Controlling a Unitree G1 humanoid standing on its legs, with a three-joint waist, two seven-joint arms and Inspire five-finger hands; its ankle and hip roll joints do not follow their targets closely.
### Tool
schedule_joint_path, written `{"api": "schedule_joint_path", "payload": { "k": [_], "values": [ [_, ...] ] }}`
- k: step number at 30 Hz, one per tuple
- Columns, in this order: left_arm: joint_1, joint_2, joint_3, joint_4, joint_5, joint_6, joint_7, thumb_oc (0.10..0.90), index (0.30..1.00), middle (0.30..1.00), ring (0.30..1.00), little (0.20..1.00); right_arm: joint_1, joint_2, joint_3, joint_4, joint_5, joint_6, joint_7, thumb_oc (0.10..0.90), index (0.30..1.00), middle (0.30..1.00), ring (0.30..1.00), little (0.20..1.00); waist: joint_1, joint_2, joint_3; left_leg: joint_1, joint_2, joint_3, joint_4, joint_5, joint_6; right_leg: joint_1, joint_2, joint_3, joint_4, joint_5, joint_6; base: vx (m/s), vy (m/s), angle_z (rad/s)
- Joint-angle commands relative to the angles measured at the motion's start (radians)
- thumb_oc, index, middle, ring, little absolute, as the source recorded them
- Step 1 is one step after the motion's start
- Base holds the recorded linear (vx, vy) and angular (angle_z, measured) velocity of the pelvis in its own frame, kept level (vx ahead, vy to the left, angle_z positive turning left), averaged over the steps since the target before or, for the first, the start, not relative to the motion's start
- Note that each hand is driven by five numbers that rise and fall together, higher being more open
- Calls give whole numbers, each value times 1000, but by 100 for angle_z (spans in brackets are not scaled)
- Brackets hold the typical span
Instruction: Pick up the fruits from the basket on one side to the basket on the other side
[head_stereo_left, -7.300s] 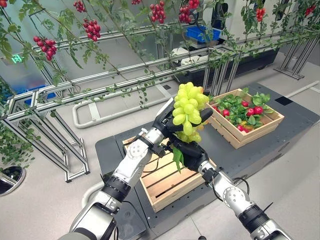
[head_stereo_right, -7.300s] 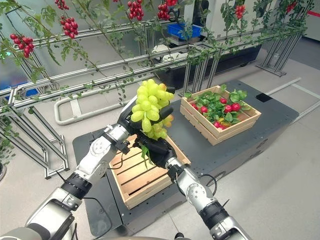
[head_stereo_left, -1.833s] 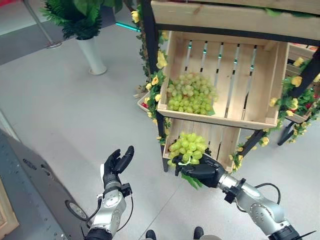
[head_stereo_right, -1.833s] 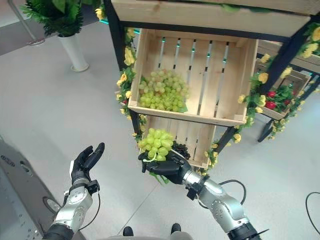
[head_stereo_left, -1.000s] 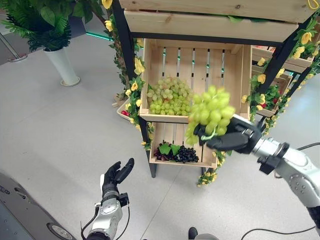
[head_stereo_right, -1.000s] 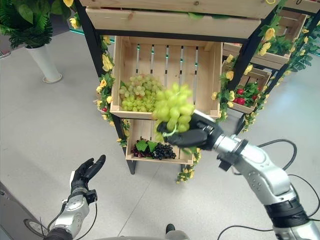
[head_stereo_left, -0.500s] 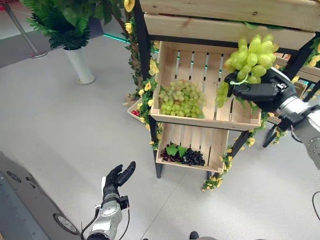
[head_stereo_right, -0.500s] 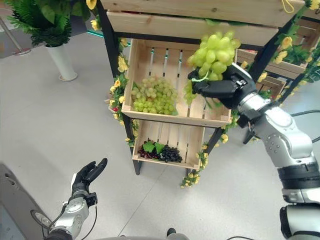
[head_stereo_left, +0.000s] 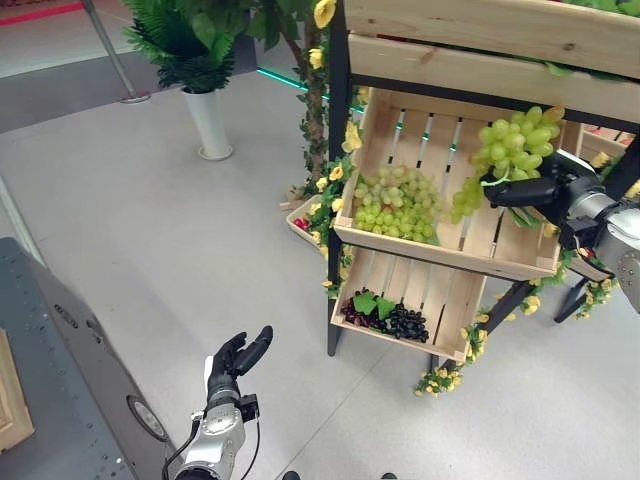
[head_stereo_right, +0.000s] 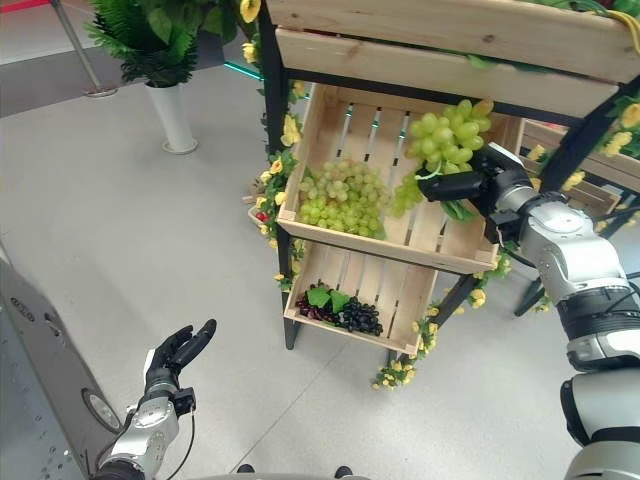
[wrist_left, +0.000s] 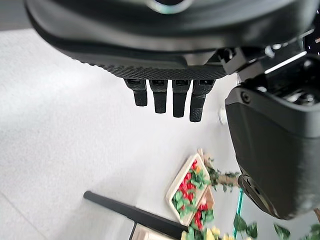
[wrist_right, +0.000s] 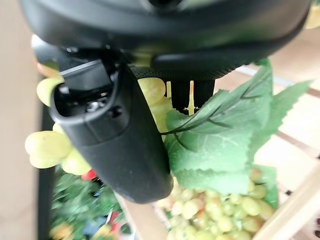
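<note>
Right hand is gripping a bunch of green grapes, fingers and thumb curled round its stem end, and I am seeing it hold the bunch up over the right half of the upper wooden crate on the black shelf stand. A green leaf is hanging off the bunch right beside the thumb in the right wrist view. Left of that hand, inside the same crate, another bunch of green grapes is lying heaped against the left wall. Below the hand, the lower crate is holding dark grapes with a couple of green leaves beside them. Past the stand on the hand's far side, I am making out a further crate with red fruit and leaves. Yellow flowers are trailing down the stand's posts. Left hand is hanging low over the grey floor, well apart from the stand, fingers straight and spread, holding nothing.
</note>
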Motion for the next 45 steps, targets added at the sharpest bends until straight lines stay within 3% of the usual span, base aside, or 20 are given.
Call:
{"api": "schedule_joint_path", "payload": {
  "k": [1, 4, 10, 18, 19, 20, 27, 45],
  "values": [
    [-109, 99, -39, -35, 8, -113, 18, 800, 900, 900, 900, 900, -261, -54, 26, 119, -92, -31, -56, 400, 300, 300, 300, 300, 29, -48, -64, 58, -35, -29, 9, -175, 6, 46, -6, -30, 7, -84, -27, -27, -11, 17],
    [-119, 100, -39, -39, 7, -107, 25, 800, 900, 900, 900, 900, -282, -57, 49, 245, -188, 17, -43, 400, 300, 300, 300, 300, 39, -47, -62, 56, -36, -33, 9, -173, 8, 48, -8, -36, 7, -82, -26, -23, -14, 11],
    [-128, 113, -59, -56, -12, -116, 30, 800, 900, 900, 900, 900, -351, -76, 95, 450, -355, 15, -89, 400, 300, 300, 300, 300, 53, -38, -55, 55, -37, -36, 9, -168, 12, 49, -9, -39, 7, -79, -27, 0, 0, 0],
    [-119, 124, -63, -77, -23, -115, 15, 800, 900, 900, 900, 900, -377, -68, 141, 535, -434, 37, -36, 400, 300, 300, 300, 300, 66, -28, -50, 54, -41, -44, 9, -164, 13, 54, -10, -44, 7, -79, -28, -6, 0, 7],
    [-119, 124, -66, -77, -24, -116, 14, 800, 900, 900, 900, 900, -380, -68, 146, 540, -440, 35, -24, 761, 841, 841, 841, 841, 67, -28, -50, 54, -40, -43, 9, -164, 13, 54, -11, -46, 7, -79, -28, -9, -3, 8],
    [-119, 125, -66, -77, -24, -116, 10, 800, 900, 900, 900, 900, -382, -67, 150, 547, -446, 29, -12, 800, 900, 900, 900, 900, 68, -28, -50, 54, -40, -42, 9, -163, 13, 54, -11, -47, 7, -79, -28, -10, -3, 4],
    [-111, 130, -75, -85, -22, -115, -7, 800, 900, 900, 900, 900, -399, -61, 176, 513, -430, -40, -37, 800, 900, 900, 900, 900, 72, -26, -51, 49, -42, -43, 9, -160, 13, 52, -12, -51, 7, -78, -28, 0, 0, 0],
    [-86, 123, -86, -87, -15, -127, -29, 800, 900, 900, 900, 900, -427, -36, 217, 276, -366, -101, -71, 800, 900, 900, 900, 900, 69, -33, -56, 49, -43, -39, 9, -161, 9, 53, -11, -54, 7, -81, -29, 0, 0, 0]
  ]
}}
